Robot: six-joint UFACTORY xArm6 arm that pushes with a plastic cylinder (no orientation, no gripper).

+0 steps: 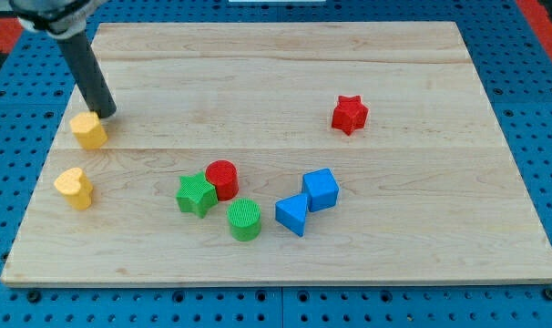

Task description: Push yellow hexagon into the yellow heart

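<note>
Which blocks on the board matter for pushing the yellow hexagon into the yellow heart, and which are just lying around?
In the job:
yellow hexagon, at the view's left
yellow heart, just below it
my tip, touching the hexagon's upper right

Lying about:
red star
green star
red cylinder
green cylinder
blue cube
blue triangle

One camera looks down at a slant on the whole wooden board (285, 64), fairly near.
</note>
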